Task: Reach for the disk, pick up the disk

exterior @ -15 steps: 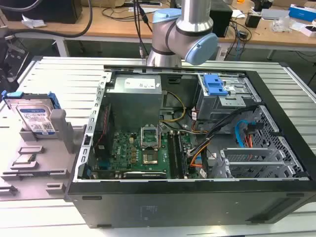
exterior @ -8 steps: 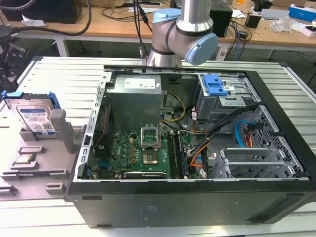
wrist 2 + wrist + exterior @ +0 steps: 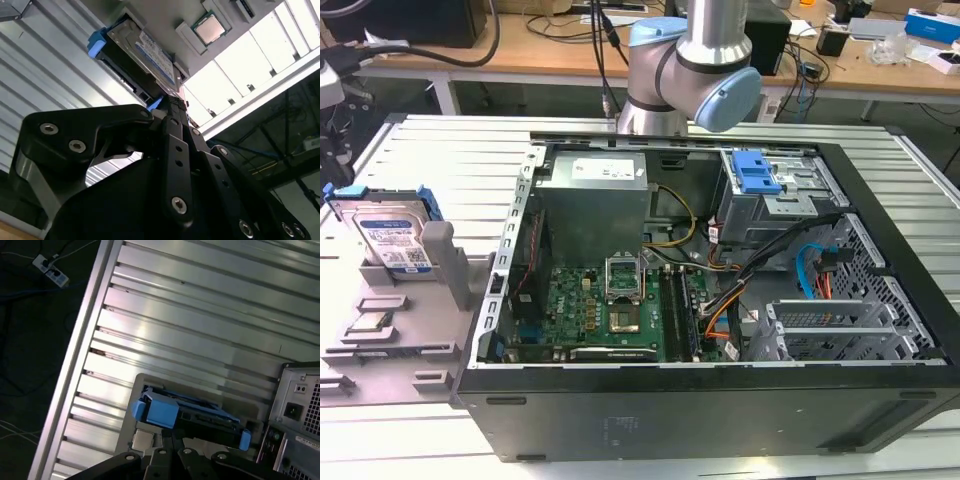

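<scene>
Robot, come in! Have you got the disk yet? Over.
Hand aimed at the disk, not touching it. Disk standing on edge in its grey holder, outside the computer case. Nothing seen in between.

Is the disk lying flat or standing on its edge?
Standing on edge, slightly tilted: the disk sits in a slot of the grey holder.

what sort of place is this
Most likely a robotics lab or workshop for computer disassembly: a silver-and-blue robot arm stands behind an open black desktop computer case on a ribbed aluminium table, with cluttered wooden workbenches beyond.
</scene>
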Controlling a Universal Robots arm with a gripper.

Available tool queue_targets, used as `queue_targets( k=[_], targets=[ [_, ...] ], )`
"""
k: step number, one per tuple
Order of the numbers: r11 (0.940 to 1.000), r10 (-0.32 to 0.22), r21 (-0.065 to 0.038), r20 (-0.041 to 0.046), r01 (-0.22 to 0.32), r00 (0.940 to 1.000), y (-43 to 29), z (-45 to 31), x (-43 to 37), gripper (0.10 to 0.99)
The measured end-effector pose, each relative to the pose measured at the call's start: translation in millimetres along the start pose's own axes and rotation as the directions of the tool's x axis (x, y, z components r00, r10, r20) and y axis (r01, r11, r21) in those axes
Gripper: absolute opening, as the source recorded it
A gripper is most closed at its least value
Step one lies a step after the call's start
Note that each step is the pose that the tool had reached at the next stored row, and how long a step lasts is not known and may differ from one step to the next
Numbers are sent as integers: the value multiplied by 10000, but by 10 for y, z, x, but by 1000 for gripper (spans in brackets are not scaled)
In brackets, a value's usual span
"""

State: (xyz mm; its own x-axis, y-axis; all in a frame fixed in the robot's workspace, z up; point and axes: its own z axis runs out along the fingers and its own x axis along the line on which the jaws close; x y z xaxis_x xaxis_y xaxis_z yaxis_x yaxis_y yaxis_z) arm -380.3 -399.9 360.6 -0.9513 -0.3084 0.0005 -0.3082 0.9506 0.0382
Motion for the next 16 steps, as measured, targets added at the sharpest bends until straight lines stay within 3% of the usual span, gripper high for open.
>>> queue_targets(
  k=[2, 5, 7, 10, 16],
  targets=[
    [9992, -401, 0, -15, 401, 9992, 0, 0, 0, 106],
    [9907, -1359, -3, -51, 1359, 9907, 0, 0, 0, 106],
    [9865, -1638, -4, -62, 1638, 9865, 0, 0, 0, 106],
    [9702, -2424, -10, -93, 2424, 9701, 0, 0, 0, 106],
    [9379, -3468, -22, -132, 3468, 9378, 0, 0, 0, 106]
  ],
)
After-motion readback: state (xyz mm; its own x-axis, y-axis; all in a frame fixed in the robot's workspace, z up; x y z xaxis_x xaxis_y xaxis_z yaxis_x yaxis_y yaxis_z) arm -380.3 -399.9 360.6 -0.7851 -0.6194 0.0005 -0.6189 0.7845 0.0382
